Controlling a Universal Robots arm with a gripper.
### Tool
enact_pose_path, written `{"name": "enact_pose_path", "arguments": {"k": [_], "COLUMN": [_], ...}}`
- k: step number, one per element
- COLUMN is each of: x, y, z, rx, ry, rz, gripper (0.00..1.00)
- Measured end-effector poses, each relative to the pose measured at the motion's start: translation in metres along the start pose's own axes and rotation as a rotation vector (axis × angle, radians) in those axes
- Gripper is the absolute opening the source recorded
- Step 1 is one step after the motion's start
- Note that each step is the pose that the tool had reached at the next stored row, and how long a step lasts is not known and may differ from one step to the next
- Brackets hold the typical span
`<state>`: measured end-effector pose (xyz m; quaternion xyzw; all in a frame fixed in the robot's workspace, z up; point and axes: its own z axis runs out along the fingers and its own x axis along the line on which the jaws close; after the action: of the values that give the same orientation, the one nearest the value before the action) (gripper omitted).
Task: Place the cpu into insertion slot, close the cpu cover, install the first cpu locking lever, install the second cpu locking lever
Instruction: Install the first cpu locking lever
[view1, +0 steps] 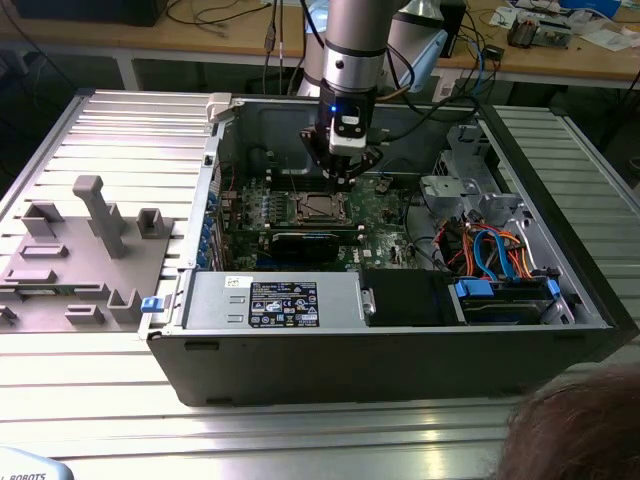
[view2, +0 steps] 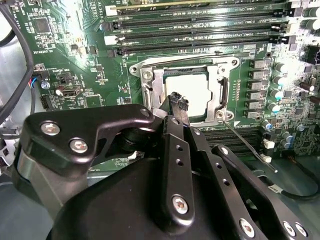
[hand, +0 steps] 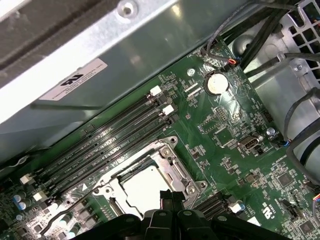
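Note:
Inside the open computer case, the insertion slot (view1: 318, 207) sits on the green board. The cpu (view2: 190, 90) lies in it with its pale metal top up, and the silvery cpu cover (view2: 159, 87) lies flat as a frame around it. In both wrist views a thin wire locking lever (view2: 246, 141) juts out at an angle from one socket corner. My gripper (view1: 343, 172) hovers just above the socket's edge, and its black fingertips (view2: 176, 101) are shut together with nothing between them. The first wrist view shows the cpu (hand: 142, 187), the cover (hand: 172, 167) and the lever (hand: 65, 212).
Rows of narrow memory slots (view2: 200, 30) run beside the socket. A long black expansion card (view1: 310, 243) and the power supply (view1: 270, 300) lie nearer the case front. Drive bays with cables (view1: 490, 250) fill the exterior view's right. A grey fixture (view1: 80, 250) lies outside. A person's hair (view1: 580, 430) shows.

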<state>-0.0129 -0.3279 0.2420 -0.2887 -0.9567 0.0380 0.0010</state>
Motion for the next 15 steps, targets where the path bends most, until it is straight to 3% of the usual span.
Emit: {"name": "enact_pose_path", "arguments": {"k": [15], "x": [0.0000], "y": [0.0000], "z": [0.0000], "rx": [-0.0041], "ry": [-0.0043], "rz": [-0.080], "gripper": [0.11]}}
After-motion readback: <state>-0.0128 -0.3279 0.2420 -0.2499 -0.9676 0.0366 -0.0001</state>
